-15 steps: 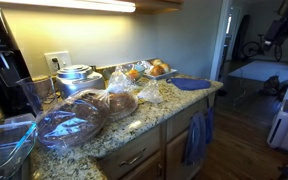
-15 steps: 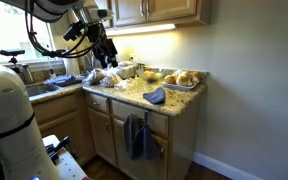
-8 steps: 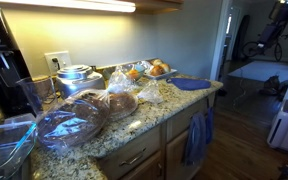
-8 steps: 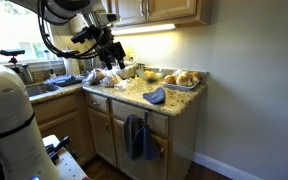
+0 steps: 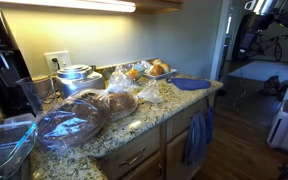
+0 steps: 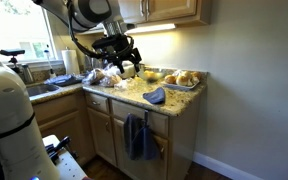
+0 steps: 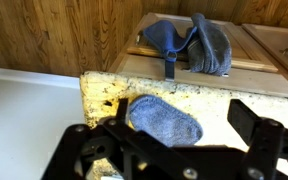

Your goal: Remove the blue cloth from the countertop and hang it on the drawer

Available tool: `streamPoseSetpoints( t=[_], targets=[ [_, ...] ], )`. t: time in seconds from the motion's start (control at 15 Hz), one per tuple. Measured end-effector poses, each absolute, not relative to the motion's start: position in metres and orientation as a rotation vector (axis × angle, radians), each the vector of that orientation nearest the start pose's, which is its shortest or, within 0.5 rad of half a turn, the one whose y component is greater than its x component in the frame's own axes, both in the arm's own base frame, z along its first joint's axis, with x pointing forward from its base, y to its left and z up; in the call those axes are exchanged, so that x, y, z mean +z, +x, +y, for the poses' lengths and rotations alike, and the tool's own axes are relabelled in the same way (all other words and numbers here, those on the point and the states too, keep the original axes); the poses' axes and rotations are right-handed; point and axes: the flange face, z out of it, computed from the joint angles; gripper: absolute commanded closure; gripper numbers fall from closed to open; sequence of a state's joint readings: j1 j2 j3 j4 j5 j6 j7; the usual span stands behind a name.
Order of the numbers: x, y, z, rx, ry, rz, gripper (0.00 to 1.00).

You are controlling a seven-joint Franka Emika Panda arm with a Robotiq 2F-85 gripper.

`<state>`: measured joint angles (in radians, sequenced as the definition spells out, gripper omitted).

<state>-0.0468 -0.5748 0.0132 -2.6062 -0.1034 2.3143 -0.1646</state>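
The blue cloth [image 5: 191, 85] lies flat on the granite countertop [image 5: 144, 125] near its end corner; it also shows in an exterior view [image 6: 155, 96] and in the wrist view [image 7: 164, 119]. My gripper [image 6: 130, 62] hangs above the countertop, up and to one side of the cloth, not touching it. In the wrist view my gripper [image 7: 169, 135] is open and empty, fingers spread wide over the cloth. A duller grey-blue towel [image 6: 137, 137] hangs on the drawer front [image 7: 199, 60] below the counter edge.
Bagged bread [image 5: 79, 115] and a tray of pastries [image 5: 156, 70] crowd the counter, with a metal pot [image 5: 76, 78] and a coffee machine [image 5: 2, 65] at the back. The sink [image 6: 44, 88] lies beyond. Wooden cabinets stand below.
My arm has swung along the counter toward the blue cloth. The cloth and the hanging towel have not moved.
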Motion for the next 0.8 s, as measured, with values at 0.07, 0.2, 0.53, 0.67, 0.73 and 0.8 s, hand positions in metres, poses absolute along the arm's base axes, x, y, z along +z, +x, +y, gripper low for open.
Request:
streamPoseSetpoints(
  t=[0.07, 0.2, 0.53, 0.67, 0.73, 0.8],
  targets=[
    [0.469, 0.400, -0.014, -0.442, -3.215, -0.334, 0.00],
    [0.470, 0.412, -0.013, -0.432, -3.213, -0.362, 0.00],
    [0.470, 0.421, -0.013, -0.424, -3.213, -0.373, 0.00],
    [0.470, 0.421, -0.013, -0.424, -3.213, -0.374, 0.00],
    [0.470, 0.421, -0.013, -0.424, -3.213, -0.374, 0.00],
    [0.469, 0.421, -0.013, -0.423, -3.213, -0.374, 0.00]
  ],
)
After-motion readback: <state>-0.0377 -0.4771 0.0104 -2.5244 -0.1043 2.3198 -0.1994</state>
